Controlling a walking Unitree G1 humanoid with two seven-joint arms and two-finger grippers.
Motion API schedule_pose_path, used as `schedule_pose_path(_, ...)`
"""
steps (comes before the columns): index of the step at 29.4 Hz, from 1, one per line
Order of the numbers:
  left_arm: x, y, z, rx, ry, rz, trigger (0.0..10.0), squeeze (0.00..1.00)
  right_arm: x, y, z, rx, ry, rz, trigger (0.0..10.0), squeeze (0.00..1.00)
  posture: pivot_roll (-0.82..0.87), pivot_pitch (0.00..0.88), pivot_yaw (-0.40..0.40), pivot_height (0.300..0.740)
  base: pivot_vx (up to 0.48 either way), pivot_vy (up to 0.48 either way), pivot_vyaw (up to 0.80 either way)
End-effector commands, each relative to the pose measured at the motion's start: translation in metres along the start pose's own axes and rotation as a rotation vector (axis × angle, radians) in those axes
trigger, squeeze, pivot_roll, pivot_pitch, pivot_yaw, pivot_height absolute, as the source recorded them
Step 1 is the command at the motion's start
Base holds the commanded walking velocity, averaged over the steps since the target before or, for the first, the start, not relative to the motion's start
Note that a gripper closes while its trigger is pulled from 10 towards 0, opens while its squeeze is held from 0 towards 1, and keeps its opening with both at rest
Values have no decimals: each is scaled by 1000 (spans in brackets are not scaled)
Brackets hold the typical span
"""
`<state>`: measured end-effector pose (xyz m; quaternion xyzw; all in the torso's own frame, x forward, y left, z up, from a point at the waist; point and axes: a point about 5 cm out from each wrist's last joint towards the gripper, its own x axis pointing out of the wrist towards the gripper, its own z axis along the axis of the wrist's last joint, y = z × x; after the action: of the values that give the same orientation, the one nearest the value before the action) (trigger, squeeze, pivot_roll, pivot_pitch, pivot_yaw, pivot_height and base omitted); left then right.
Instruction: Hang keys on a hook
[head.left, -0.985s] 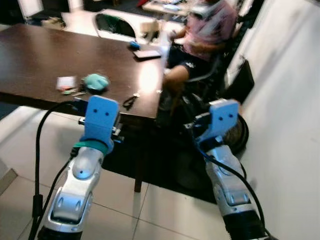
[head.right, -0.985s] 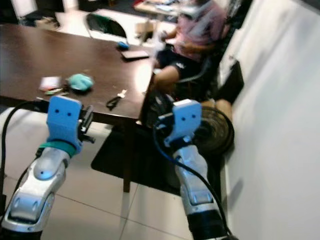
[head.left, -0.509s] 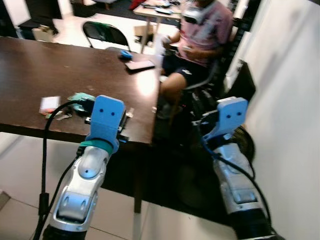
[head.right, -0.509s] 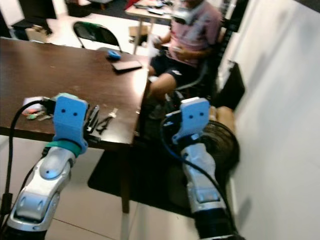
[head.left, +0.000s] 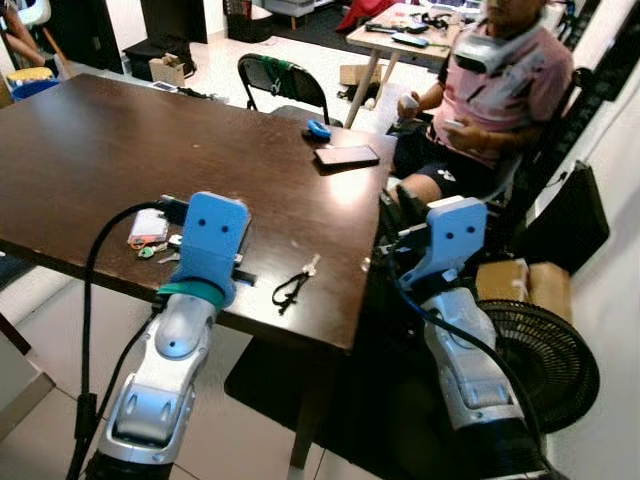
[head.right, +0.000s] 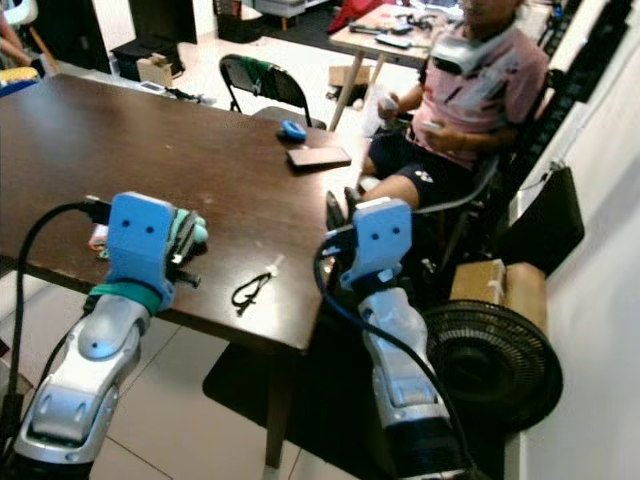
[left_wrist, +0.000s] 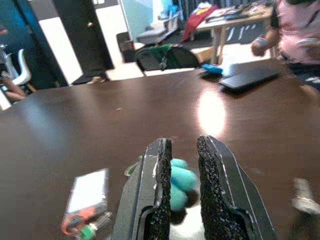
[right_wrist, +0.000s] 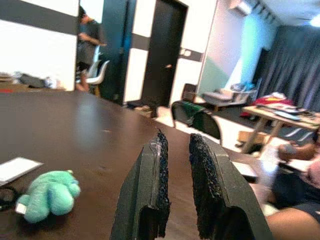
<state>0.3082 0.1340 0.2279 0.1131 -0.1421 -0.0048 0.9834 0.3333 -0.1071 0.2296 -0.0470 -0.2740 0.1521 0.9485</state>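
Note:
A bunch of keys on a black ring (head.left: 293, 287) lies on the dark brown table (head.left: 120, 150), near its front edge. My left gripper (left_wrist: 180, 142) hovers over that edge, just left of the keys, with a narrow gap between its fingers and nothing in it. A teal plush toy (left_wrist: 181, 181) lies on the table just beyond the fingertips. My right gripper (right_wrist: 175, 136) is raised off the table's right side, its fingers also slightly apart and empty. From there the plush toy (right_wrist: 49, 194) shows lying on the tabletop.
A white card (head.left: 148, 228) with small coloured keys (head.left: 158, 251) lies left of my left arm. A phone (head.left: 347, 155) and a blue object (head.left: 318, 129) lie further back. A person (head.left: 490, 90) sits at the table's far right corner. A floor fan (head.left: 545, 360) and a box (head.left: 520, 285) stand right.
The whole picture has shifted: the camera has come closer to the table, and the tabletop now shows from higher up and sharper. Both arms keep the same pose in view.

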Motion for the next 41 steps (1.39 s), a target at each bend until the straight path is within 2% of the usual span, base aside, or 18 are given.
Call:
schedule_pose_path(1, -1, -4, 0, 1, -1, -14, 10000, 0, -3, -7, -1, -4, 5, -23, 10000, 0, 81, 70, 42, 740, 364, 0, 0)
schedule_pose_path(6, -1, -4, 0, -3, 5, -20, 10000, 0, -4, -7, -2, -4, 6, -24, 10000, 0, 82, 72, 43, 740, 216, 0, 0)
schedule_pose_path(10, -3, -9, -1, -8, 10, -92, 10000, 0, -4, -7, -2, -4, 8, -24, 10000, 0, 82, 75, 44, 740, 0, 0, 0)
schedule_pose_path(12, -7, -18, -4, 38, 12, -206, 10000, 0, -5, -6, -3, -4, 12, -18, 10000, 0, 84, 76, 45, 740, 0, 0, 0)
schedule_pose_path(15, -9, -21, -6, 65, 15, -248, 10000, 0, -5, -6, -4, -4, 15, -15, 10000, 0, 84, 76, 45, 740, 0, 0, 0)
schedule_pose_path(16, -13, -26, -10, 124, 28, -331, 10000, 0, -6, -5, -5, -2, 20, -13, 10000, 0, 87, 76, 49, 740, 0, 0, 0)
schedule_pose_path(17, -13, -26, -10, 124, 28, -331, 10000, 0, -6, -5, -5, -2, 20, -13, 10000, 0, 87, 76, 49, 740, 0, 0, 0)
schedule_pose_path(18, -21, -32, -18, 204, 48, -460, 10000, 0, -7, -4, -8, 1, 32, -7, 10000, 0, 87, 77, 51, 740, 0, 0, 0)
schedule_pose_path(19, -21, -32, -18, 204, 48, -460, 10000, 0, -7, -4, -8, 1, 32, -7, 10000, 0, 87, 77, 51, 740, 0, 0, 0)
schedule_pose_path(21, -38, -38, -35, 319, 110, -663, 10000, 0, -9, -1, -14, 2, 64, 19, 10000, 0, 90, 78, 54, 740, 0, 0, 0)
schedule_pose_path(26, -45, -38, -41, 319, 147, -757, 10000, 0, -11, 0, -23, 7, 117, 52, 10000, 0, 94, 78, 58, 740, 0, 0, 0)
schedule_pose_path(28, -51, -35, -43, 329, 175, -838, 10000, 0, -14, -6, -35, 17, 199, 100, 10000, 0, 93, 79, 61, 740, 0, 0, 0)
schedule_pose_path(31, -52, -34, -44, 333, 185, -860, 10000, 0, -16, -9, -38, 26, 220, 118, 10000, 0, 93, 79, 61, 740, 0, 0, 0)
schedule_pose_path(33, -52, -31, -42, 327, 179, -853, 10000, 0, -20, -18, -36, 69, 254, 212, 10000, 0, 86, 80, 61, 740, 0, 0, 0)
schedule_pose_path(35, -52, -31, -42, 327, 176, -857, 10000, 0, -21, -21, -36, 56, 263, 248, 10000, 0, 86, 80, 61, 740, 0, 0, 0)
schedule_pose_path(36, -53, -33, -42, 323, 177, -879, 10000, 0, -24, -25, -39, 1, 287, 276, 10000, 0, 83, 78, 61, 740, 0, 0, 0)
schedule_pose_path(39, -54, -36, -43, 301, 187, -903, 10000, 0, -28, -37, -49, -46, 339, 247, 10000, 0, 82, 77, 63, 740, 0, 0, 0)
schedule_pose_path(41, -52, -38, -44, 274, 197, -901, 10000, 0, -29, -46, -54, -29, 376, 193, 10000, 0, 82, 76, 65, 740, 0, 0, 0)
